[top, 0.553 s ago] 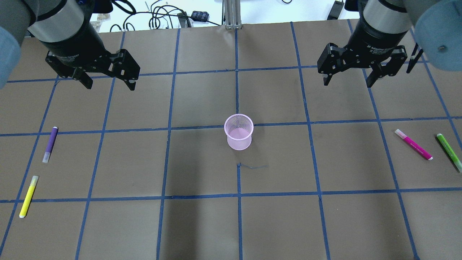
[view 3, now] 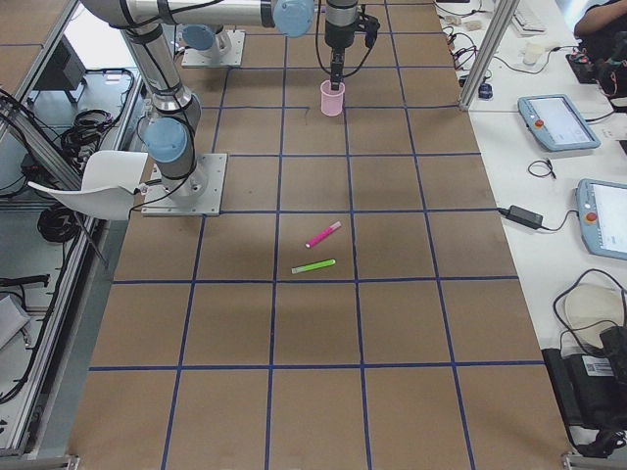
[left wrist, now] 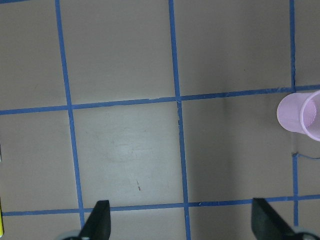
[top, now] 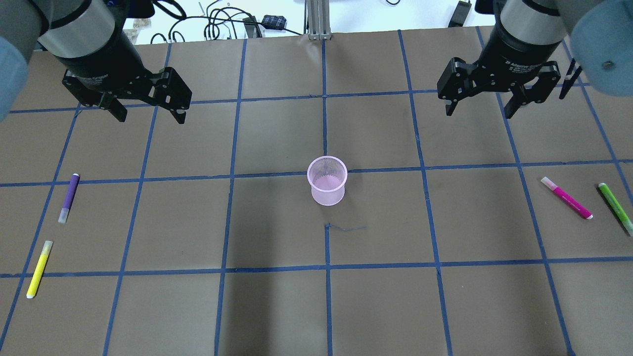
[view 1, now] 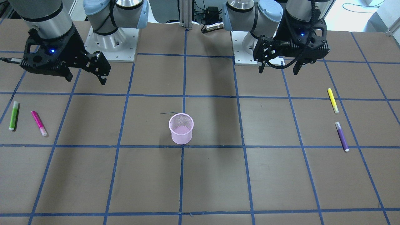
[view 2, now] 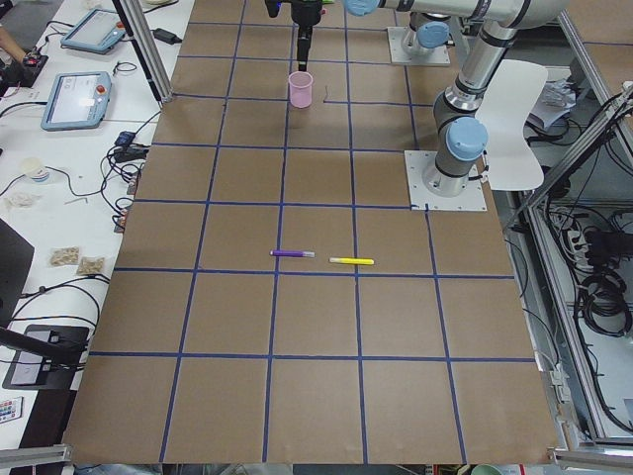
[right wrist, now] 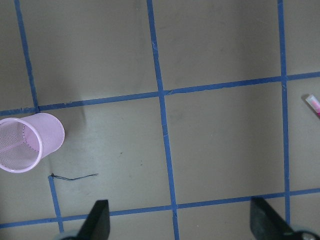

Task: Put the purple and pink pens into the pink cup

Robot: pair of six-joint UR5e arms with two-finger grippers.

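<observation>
Nearest the front camera, purple pen lies flat on worktop, robot's left side. Pink cup stands upright at centre, empty, well apart from all pens. Pink pen lies flat on right side, green pen near it; yellow pen near the purple. Count: four pens, one per colour, one cup. Pens likely light, stiff, smooth, may roll; take mid-barrel, crosswise. Mesh cup likely light, tips easily. Farthest, left gripper and right gripper hover, jaws spread wide, empty.
</observation>
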